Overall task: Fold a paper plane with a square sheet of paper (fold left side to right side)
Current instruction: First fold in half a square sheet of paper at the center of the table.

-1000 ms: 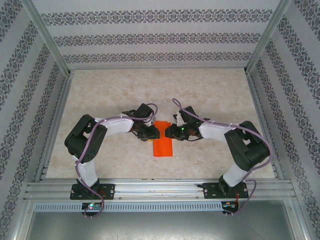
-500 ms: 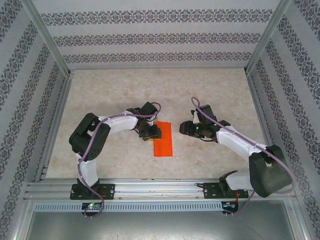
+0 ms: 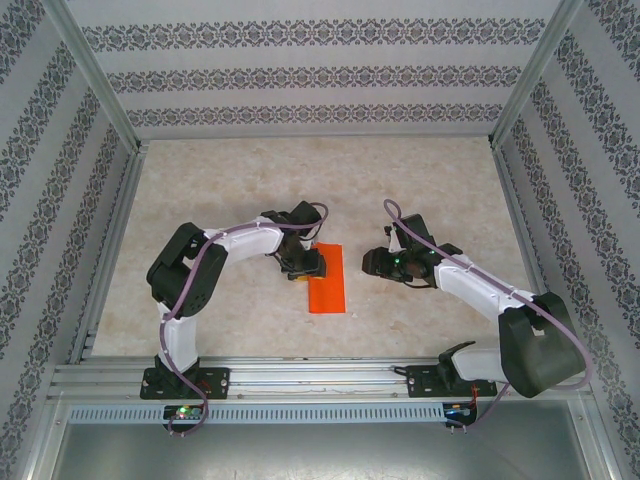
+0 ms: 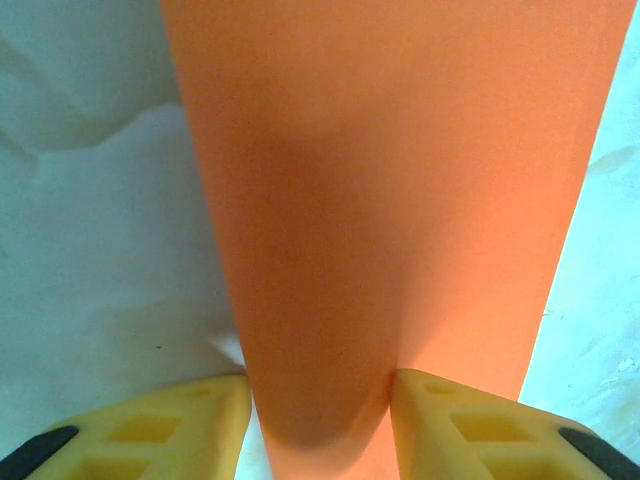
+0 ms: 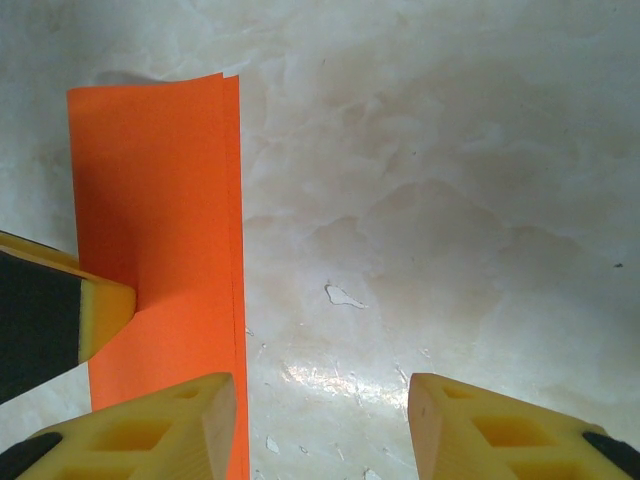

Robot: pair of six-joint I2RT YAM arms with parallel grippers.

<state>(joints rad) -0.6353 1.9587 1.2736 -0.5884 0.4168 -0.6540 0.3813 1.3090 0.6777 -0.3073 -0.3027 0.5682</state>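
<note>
- the left arm (image 3: 185, 280) is bent over the left half of the pale marbled tabletop (image 3: 240, 180), with its wrist turned toward the centre.
- the left fingers (image 4: 190, 430) are spread apart with nothing clamped between them. in the left wrist view the orange paper is seen running through the gap between the two yellow tips.
- in the right wrist view, one tip of the left fingers is seen touching the top of the paper near its left edge.
- the square sheet of paper (image 3: 327, 282) is laid flat near the middle of the tabletop, between the two arms. it is folded into a narrow rectangle with its long side running from near to far, and two layers are seen slightly offset along its right edge.
- the right fingers (image 5: 520, 430) are held open over bare tabletop just beside the paper's right edge, with nothing gripped. in the top view a strip of bare tabletop is seen between them and the paper.
- the right arm (image 3: 500, 300) is stretched from its base at the near right toward the centre.
</note>
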